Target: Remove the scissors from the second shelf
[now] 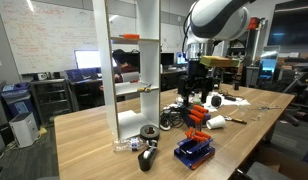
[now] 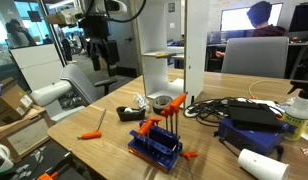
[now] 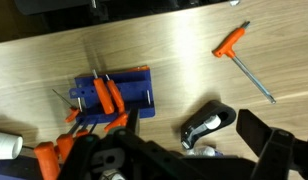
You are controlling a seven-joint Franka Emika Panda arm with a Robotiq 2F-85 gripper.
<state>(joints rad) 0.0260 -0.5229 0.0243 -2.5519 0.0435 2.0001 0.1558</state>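
Observation:
The tall white rack stands on the wooden table in both exterior views. Its second shelf (image 1: 132, 91) carries a small yellowish thing at its edge, the scissors (image 1: 147, 87), too small to make out in detail. In an exterior view the shelf (image 2: 160, 53) shows edge-on and the scissors are not clear. My gripper (image 1: 198, 95) hangs beside the rack at about second-shelf height, apart from it; it also shows in an exterior view (image 2: 99, 55). In the wrist view its fingers (image 3: 194, 140) are spread and empty above the table.
A flat orange item (image 1: 127, 38) lies on the top board. On the table are a blue tray (image 3: 114, 92) with orange-handled tools, a black tape dispenser (image 3: 209, 125), an orange T-handle tool (image 3: 239, 50), cables and a white cup (image 2: 260, 163).

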